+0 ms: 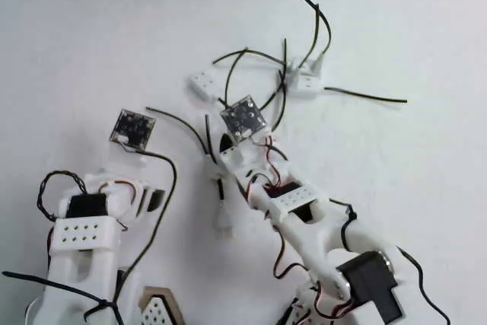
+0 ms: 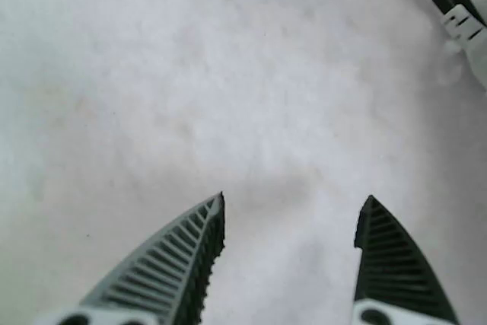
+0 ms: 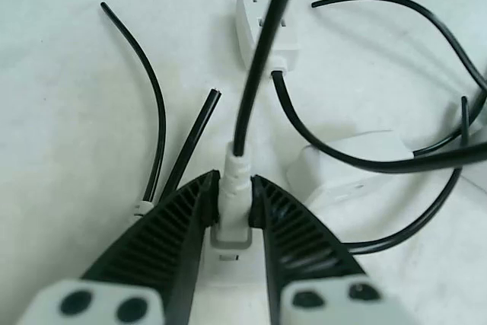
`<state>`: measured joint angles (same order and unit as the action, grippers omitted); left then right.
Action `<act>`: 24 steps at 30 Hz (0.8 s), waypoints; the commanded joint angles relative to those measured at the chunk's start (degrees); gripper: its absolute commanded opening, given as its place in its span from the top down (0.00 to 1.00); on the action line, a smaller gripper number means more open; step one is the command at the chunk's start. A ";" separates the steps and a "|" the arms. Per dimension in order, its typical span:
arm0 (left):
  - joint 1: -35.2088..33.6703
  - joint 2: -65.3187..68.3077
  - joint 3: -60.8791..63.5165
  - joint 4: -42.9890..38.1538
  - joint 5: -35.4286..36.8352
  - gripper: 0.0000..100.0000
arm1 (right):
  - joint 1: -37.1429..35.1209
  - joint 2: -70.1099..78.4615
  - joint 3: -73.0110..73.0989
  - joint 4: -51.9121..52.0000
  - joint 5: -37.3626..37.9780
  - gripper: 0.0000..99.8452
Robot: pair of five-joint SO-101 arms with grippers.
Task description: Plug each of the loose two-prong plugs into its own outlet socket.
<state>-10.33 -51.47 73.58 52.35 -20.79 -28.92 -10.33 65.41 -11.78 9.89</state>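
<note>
As right tool [image 3: 233, 180] pinches plug [image 3: 230, 222], left tool [image 2: 295, 199] spread

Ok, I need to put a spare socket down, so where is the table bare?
Bare table lies far left, beyond the left gripper and left of the left socket. The right side, beside the right arm, is free too. Crowded: the middle, where cords tangle ahead of the right gripper and its plug.

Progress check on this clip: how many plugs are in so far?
Done: no plug looks seated yet. In hand: the right claw is shut on a white plug, short of a socket. Remaining: a second plug lies loose on the table; the left claw is open.
</note>
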 commanded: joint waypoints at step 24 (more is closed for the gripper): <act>-0.31 -1.27 0.00 -1.32 -0.09 0.72 | 0.31 -11.03 -4.66 33.19 4.31 0.98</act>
<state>-10.33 -51.47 73.58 52.35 -20.79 -29.01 -20.62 61.80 18.20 13.58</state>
